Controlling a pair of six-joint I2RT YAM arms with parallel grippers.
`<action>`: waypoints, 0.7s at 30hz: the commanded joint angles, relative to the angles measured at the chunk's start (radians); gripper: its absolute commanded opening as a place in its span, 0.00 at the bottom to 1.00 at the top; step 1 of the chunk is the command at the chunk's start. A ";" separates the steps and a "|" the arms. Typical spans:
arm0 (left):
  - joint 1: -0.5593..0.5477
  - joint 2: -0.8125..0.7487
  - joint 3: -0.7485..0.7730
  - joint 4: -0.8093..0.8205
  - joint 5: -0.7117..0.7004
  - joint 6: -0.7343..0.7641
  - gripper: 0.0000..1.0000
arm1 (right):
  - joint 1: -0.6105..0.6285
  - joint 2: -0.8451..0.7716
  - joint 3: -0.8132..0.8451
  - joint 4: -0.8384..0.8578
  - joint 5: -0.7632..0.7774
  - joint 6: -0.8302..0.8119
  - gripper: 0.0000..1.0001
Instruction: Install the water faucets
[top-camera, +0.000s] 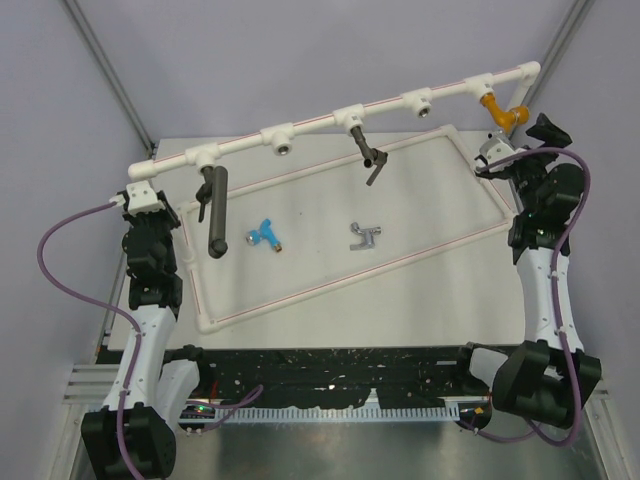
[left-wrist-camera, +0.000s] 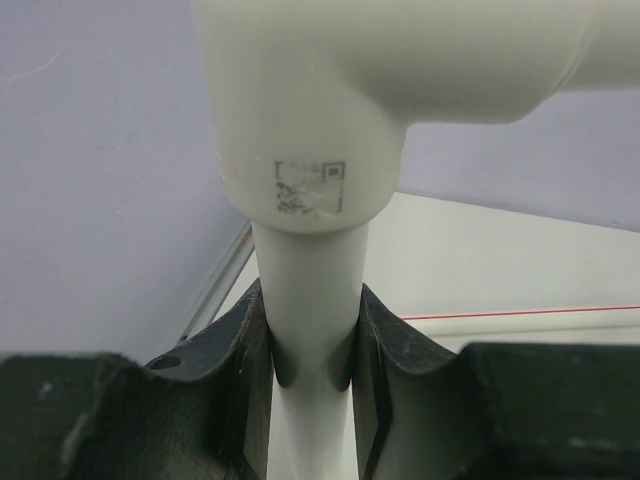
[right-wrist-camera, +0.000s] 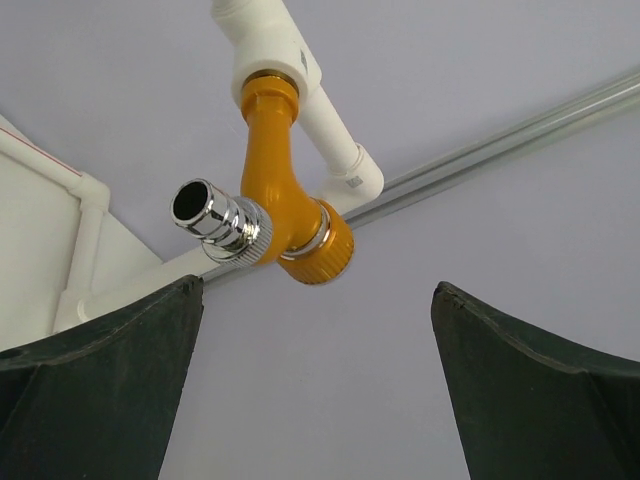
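Observation:
The orange-gold faucet (top-camera: 503, 112) is screwed into the right end of the raised white pipe (top-camera: 330, 115); in the right wrist view it (right-wrist-camera: 275, 170) hangs from a white fitting with its chrome spout (right-wrist-camera: 215, 222) pointing left. My right gripper (top-camera: 515, 140) is open and empty just below it, with the jaws (right-wrist-camera: 317, 292) wide apart and not touching it. The blue faucet (top-camera: 266, 234) and the silver-grey faucet (top-camera: 365, 236) lie loose on the table. My left gripper (top-camera: 148, 192) is shut on the pipe's left upright leg (left-wrist-camera: 308, 300), below an elbow fitting (left-wrist-camera: 300, 120).
A long dark grey cylinder (top-camera: 215, 210) hangs from the left socket. A dark lever piece (top-camera: 368, 155) hangs from the middle one. Two round sockets (top-camera: 285, 148) (top-camera: 425, 108) are open. A white pipe frame (top-camera: 350, 275) rings the table area.

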 joint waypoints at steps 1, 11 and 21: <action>0.005 -0.019 0.015 0.080 -0.017 0.032 0.00 | 0.020 0.045 0.080 0.005 -0.015 -0.163 1.00; 0.005 -0.021 0.013 0.080 -0.020 0.032 0.00 | 0.040 0.162 0.154 0.077 -0.027 -0.083 0.91; 0.005 -0.019 0.013 0.081 -0.017 0.030 0.00 | 0.046 0.191 0.169 0.125 -0.024 0.395 0.59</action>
